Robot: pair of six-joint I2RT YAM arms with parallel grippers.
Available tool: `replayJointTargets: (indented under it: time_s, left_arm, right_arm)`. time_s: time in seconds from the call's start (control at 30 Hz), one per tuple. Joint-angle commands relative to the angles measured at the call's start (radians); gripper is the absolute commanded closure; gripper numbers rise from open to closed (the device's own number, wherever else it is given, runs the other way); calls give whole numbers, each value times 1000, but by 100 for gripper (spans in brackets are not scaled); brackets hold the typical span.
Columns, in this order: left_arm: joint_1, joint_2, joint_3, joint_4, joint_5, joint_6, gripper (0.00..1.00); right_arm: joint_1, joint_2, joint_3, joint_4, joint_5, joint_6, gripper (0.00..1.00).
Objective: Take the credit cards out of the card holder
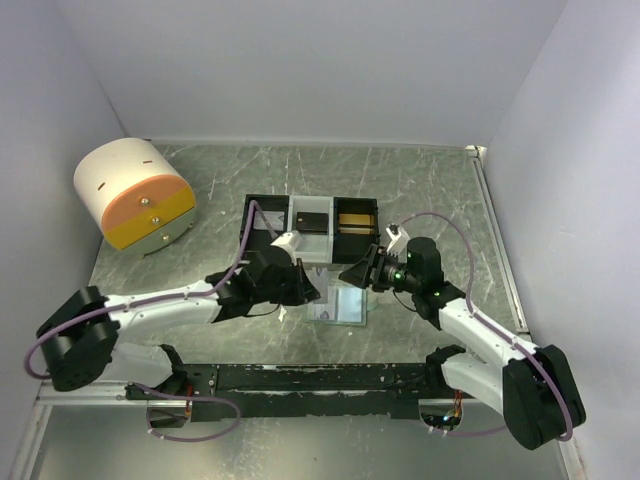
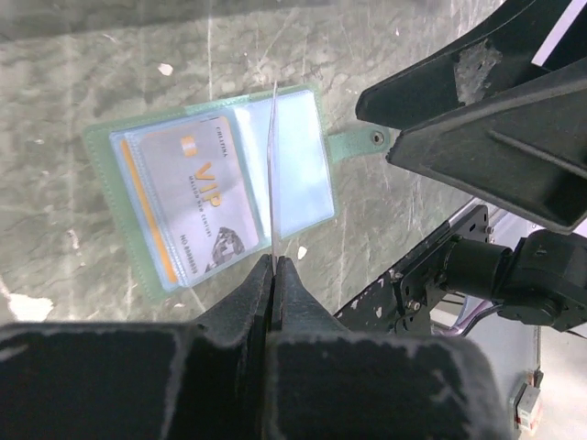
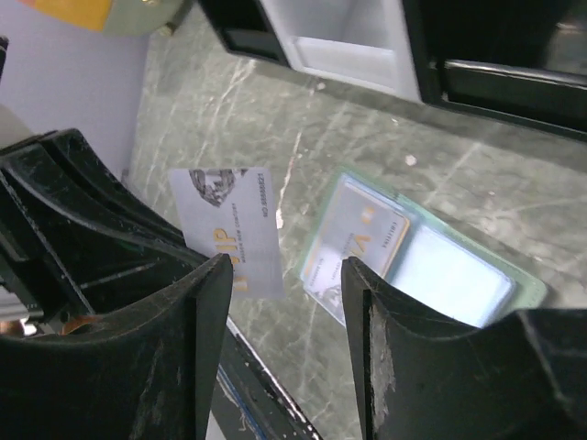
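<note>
Left arm (image 1: 160, 302) and right arm (image 1: 478, 335): white links, black joints, lilac cable (image 1: 243, 243) looping along each. Jaws matte black, scuffed. Green LED (image 1: 398, 268) by right wrist.

- left hand (image 2: 275, 266) pinched tight on a card (image 2: 273, 165), seen edge-on, upright over the holder (image 2: 101, 137)
- holder lies open on the worktop (image 2: 92, 55), VIP card (image 2: 197, 197) in one pocket
- right hand (image 2: 381, 126) upper right, tips by the strap (image 2: 353, 142)
</note>
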Motion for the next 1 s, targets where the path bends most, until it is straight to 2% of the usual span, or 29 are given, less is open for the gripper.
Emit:
replayJointTargets:
  time_s: [0.0, 0.2, 0.3, 0.47, 0.7, 0.97]
  left_arm:
    - [51, -121, -53, -42, -53, 91, 94]
    - [167, -319, -162, 32, 80, 127, 93]
    - [195, -412, -223, 119, 165, 126, 93]
    - [227, -510, -285, 176, 202, 108, 93]
    - [249, -450, -224, 265, 392, 118, 93]
    - [253, -442, -212, 301, 432, 105, 93]
  right_arm:
    - [-1, 26, 38, 73, -103, -8, 48]
    - [0, 105, 20, 322, -223, 134, 47]
    - [3, 132, 42, 377, -255, 167, 46]
    - [16, 168, 90, 418, -280, 189, 46]
    - [71, 230, 132, 506, -319, 224, 47]
    - [144, 312, 155, 627, -346, 280, 55]
